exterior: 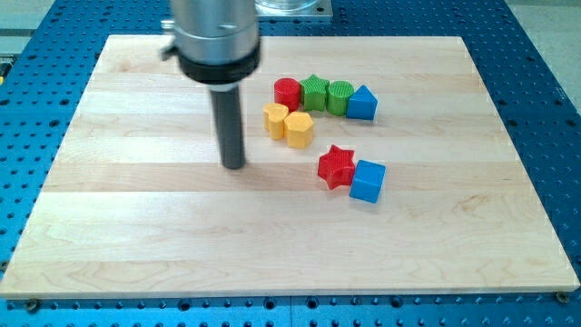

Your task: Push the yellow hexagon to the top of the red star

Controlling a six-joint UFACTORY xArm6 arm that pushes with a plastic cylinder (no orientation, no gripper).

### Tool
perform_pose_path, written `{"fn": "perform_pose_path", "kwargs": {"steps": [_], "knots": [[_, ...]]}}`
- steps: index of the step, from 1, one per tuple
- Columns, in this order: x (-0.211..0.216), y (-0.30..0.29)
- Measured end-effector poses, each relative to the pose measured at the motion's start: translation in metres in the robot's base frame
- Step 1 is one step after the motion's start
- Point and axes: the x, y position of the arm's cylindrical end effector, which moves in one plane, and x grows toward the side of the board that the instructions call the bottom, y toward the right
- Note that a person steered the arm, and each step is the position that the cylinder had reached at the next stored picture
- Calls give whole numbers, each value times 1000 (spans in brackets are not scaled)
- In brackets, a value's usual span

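The yellow hexagon (299,129) lies on the wooden board, touching a second yellow block (275,120) on its left. The red star (336,167) lies below and to the right of the hexagon, a small gap apart, with a blue cube (368,181) touching its right side. My tip (234,166) rests on the board to the left of the hexagon, a little lower than it and clear of all blocks.
Above the yellow blocks runs a row: a red cylinder (288,93), a green star (315,93), a green cylinder (339,96) and a blue block (362,104). The wooden board (136,227) lies on a blue perforated table.
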Motion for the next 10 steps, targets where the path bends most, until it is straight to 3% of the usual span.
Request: {"fn": "perform_pose_path", "kwargs": {"steps": [1, 2, 4, 6, 7, 9, 10], "knots": [[-59, -17], [-86, -17], [-81, 34], [-35, 70], [-35, 102], [-9, 98], [-5, 28]]}}
